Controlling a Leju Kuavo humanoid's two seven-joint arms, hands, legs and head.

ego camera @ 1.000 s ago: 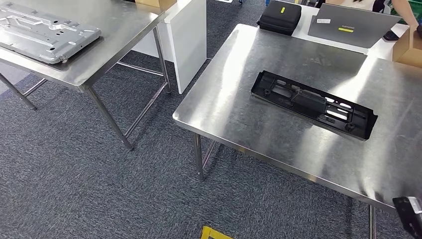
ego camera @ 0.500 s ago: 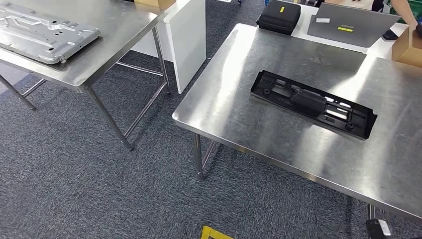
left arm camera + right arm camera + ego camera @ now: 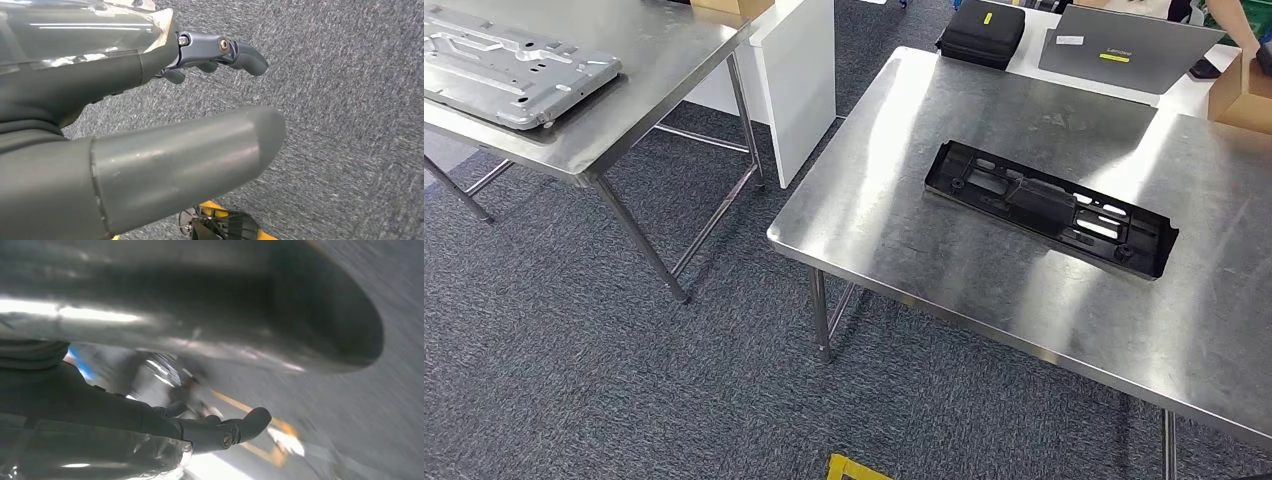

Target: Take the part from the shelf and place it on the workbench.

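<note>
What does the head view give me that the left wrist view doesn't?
Head view alone: the black part lying flat on the steel workbench, a metal plate on a second table, a laptop and a black case behind. Left wrist view alone: the left hand, holding nothing, fingers apart. Both: grey carpet and a yellow floor mark.

Blurred right robot hand (image 3: 210, 390), fingers (image 3: 250, 422) apart and empty, above grey carpet (image 3: 390, 405).

Grey metal plate (image 3: 512, 66) flat on steel table (image 3: 654, 60) at left; black case (image 3: 982, 32) and grey laptop (image 3: 1124, 52) on white surface behind; cardboard box (image 3: 1239, 95) far right; yellow floor marking (image 3: 854, 468) on carpet
</note>
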